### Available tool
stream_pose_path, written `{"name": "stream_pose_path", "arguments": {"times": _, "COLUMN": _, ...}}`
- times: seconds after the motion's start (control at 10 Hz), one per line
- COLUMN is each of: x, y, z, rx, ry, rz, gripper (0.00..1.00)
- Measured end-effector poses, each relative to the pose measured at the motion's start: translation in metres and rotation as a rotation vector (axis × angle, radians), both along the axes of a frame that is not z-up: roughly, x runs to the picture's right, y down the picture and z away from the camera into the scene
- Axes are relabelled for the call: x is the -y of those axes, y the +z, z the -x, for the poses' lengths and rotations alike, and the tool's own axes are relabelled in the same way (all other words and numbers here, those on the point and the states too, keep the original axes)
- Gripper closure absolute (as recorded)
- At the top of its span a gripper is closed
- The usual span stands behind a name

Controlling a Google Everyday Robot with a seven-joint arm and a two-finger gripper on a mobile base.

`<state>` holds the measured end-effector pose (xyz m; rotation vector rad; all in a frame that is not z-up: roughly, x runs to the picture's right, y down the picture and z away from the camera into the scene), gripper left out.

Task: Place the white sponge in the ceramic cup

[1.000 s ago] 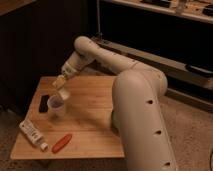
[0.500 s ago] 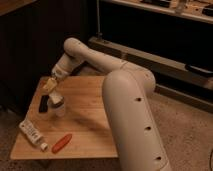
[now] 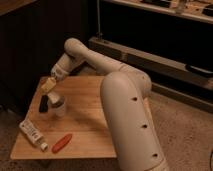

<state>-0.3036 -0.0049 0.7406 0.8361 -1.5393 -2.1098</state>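
The white sponge [image 3: 48, 85] is a small white piece held below the cream block at the tip of my gripper [image 3: 50, 83], in the air above the table's left part. My gripper is shut on it. The ceramic cup [image 3: 59, 107], small and white, stands upright on the wooden table [image 3: 95, 112], below and slightly right of the sponge. The sponge is at the cup's mouth, over its rim. My arm reaches in from the right and crosses over the table's back edge.
A dark object [image 3: 44, 104] lies just left of the cup. A white printed tube [image 3: 31, 133] lies at the front left of the table. A red-orange elongated item [image 3: 62, 143] lies near the front edge. Dark cabinets and a shelf stand behind.
My gripper has swung left with the sponge, from above the cup's right side to above its left side. The cup and the other objects have not moved.
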Motion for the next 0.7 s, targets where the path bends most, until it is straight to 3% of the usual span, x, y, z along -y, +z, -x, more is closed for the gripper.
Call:
{"name": "stream_pose_path", "arguments": {"times": 0.2, "x": -0.0052, "y": 0.0064, "z": -0.0033, "rx": -0.038, "ry": 0.015, "rz": -0.008, "gripper": 1.0}}
{"name": "stream_pose_path", "arguments": {"times": 0.7, "x": -0.0101, "y": 0.009, "z": -0.0012, "rx": -0.028, "ry": 0.015, "rz": -0.012, "gripper": 1.0}}
